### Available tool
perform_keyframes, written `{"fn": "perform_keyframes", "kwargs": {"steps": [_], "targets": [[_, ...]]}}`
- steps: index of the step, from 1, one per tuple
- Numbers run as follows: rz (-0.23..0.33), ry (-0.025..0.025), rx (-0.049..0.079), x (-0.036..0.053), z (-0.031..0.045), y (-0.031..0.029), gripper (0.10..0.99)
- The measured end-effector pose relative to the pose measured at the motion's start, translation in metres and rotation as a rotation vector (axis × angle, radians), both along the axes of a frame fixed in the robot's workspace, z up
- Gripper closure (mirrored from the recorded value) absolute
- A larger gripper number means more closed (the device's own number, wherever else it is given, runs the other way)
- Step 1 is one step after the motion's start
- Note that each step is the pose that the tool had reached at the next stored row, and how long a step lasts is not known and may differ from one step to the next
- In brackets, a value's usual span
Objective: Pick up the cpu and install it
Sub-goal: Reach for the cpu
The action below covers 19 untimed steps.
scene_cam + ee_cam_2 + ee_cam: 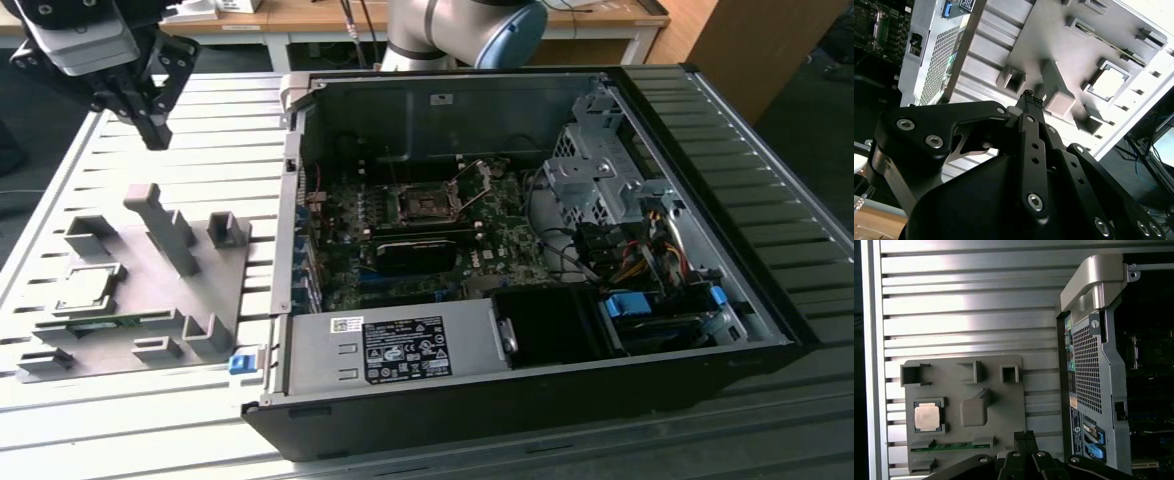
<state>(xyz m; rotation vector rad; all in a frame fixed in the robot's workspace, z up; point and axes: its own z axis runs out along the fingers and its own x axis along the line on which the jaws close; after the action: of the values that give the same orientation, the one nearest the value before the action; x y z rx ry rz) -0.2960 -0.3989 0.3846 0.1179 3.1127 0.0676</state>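
While I hang over the slatted table (227, 130), my gripper (156, 140) has its jaws pinched together on nothing. The cpu (927, 417) sits in its pocket in the grey tray (999, 400), well below my jaws and off to one side, untouched. The open computer case (534, 420) is off to the other side.

**Robotics lab rigged for computer assembly work**

An aluminium-slatted desk (200, 120) is carrying an opened computer case (534, 400) and a grey moulded parts fixture (147, 300), with the robot arm's base (461, 35) rising behind them. Wooden worktops (307, 15) are running along the back, and loose cables (1143, 172) are trailing across the dark floor in the second wrist view.
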Motion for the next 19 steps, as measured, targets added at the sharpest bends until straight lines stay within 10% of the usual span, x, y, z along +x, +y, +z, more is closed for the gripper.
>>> {"fn": "perform_keyframes", "kwargs": {"steps": [19], "targets": [[0.0,0.0003,0.0,-0.0106,-0.0009,0.0,0.98]]}}
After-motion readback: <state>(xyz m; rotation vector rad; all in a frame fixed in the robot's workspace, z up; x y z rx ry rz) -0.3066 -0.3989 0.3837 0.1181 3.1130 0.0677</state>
